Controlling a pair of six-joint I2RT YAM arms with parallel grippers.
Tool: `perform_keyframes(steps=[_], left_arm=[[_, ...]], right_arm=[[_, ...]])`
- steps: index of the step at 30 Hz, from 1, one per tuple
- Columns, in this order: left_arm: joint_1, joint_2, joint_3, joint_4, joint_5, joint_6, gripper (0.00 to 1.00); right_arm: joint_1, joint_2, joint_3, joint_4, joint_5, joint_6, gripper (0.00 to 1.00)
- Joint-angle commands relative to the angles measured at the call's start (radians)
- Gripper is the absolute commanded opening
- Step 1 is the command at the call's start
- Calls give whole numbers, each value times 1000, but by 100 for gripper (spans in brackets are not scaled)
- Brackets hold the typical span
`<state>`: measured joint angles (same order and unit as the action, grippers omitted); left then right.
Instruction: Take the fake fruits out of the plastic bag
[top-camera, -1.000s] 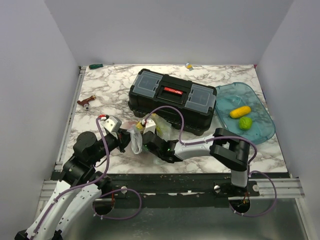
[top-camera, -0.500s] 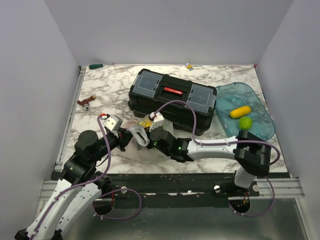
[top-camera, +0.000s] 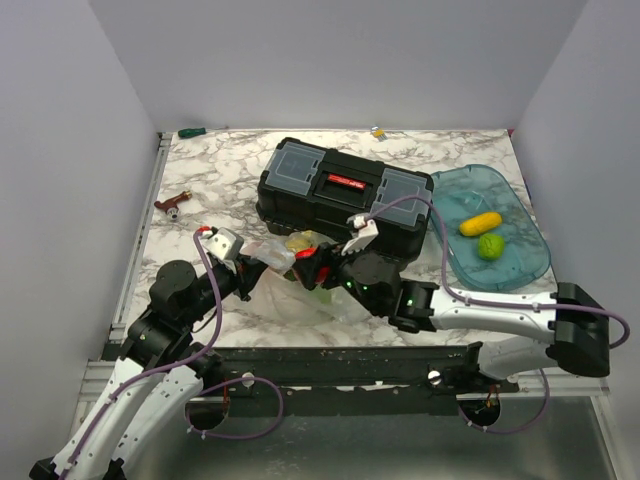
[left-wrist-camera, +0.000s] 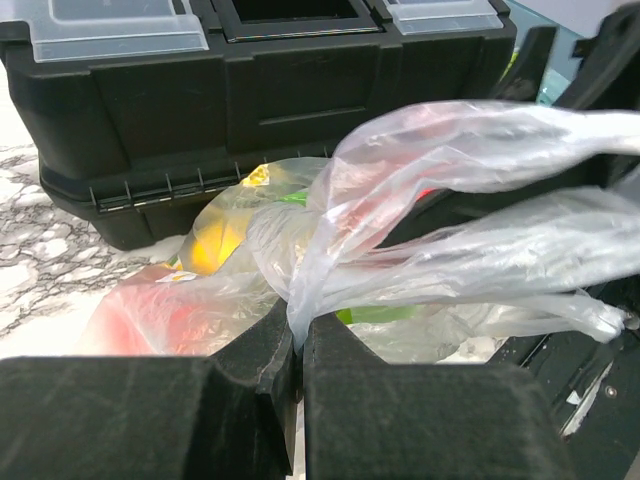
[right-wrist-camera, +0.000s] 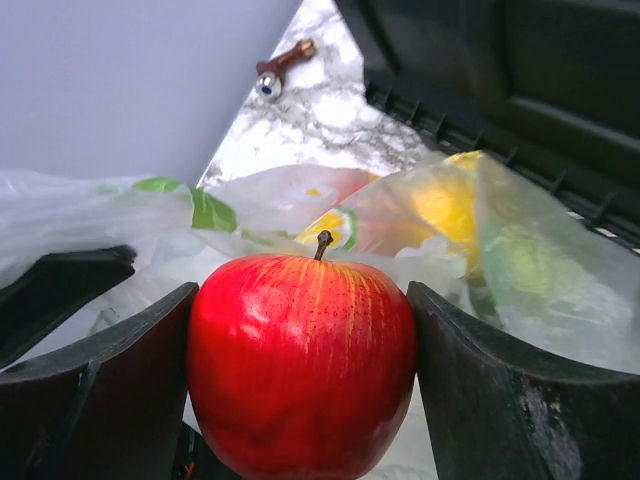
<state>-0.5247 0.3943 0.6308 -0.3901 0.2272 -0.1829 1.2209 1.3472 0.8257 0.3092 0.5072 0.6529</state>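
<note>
At the left, the left gripper (left-wrist-camera: 298, 345) has its matte black fingers pressed together on a twisted fold of the plastic bag (left-wrist-camera: 440, 190). The bag is thin clear film, crinkled and glossy. From that pinch it fans out rightward across the marbled table (top-camera: 220, 170), so its long axis runs roughly left to right, just in front of the toolbox. Through the film we make out fake fruits (left-wrist-camera: 215, 245) as rounded yellow, red and green blurs, lying low against the tabletop.

Next comes the right gripper (top-camera: 312, 268), at the bag's right side. Its curved dark pads stand wide and clamp a red apple (right-wrist-camera: 300, 365), which is smooth, shiny and faintly streaked with yellow. Its stem points up in the wrist view.

Behind sits the black toolbox (top-camera: 345, 200), rigid ribbed plastic with clear lid panels and a red label.

Farthest right is the translucent blue tray (top-camera: 525, 268). It holds an elongated yellow fruit (top-camera: 480, 223) lying roughly crosswise and a round green fruit (top-camera: 489, 246) just beside it.
</note>
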Motion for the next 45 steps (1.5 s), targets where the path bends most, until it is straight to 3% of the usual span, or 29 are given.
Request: perform_keyframes(steps=[1,14,19,22,27,30,36,45], left_arm=[[6,4,14,7,-25,11,0],[15,29,18,11,-7,5,0],[16,37,15,10,-4,2,0],[17,44,15,12,9,-1,0],[17,56,17,13,18,-5,0],[17,52,18,13,21,-6,0],[17,27,15,12,14,-3,0],[17,7,11,16,15,-4,0]], right_arm=[[4,-110,-56,-46,143,-29,33],[3,-500,-104,-537,513,4,32],[2,-631,-94,-804,661,135,33],[2,-657,-99,-912,766,207,38],[-47,-607,-68,-987,853,253,37],[-184,-526,-34,-983,793,233,37],[-617,-421,-14,-854,552,61,33],[-1057,-302,-64,-663,267,-3,32]])
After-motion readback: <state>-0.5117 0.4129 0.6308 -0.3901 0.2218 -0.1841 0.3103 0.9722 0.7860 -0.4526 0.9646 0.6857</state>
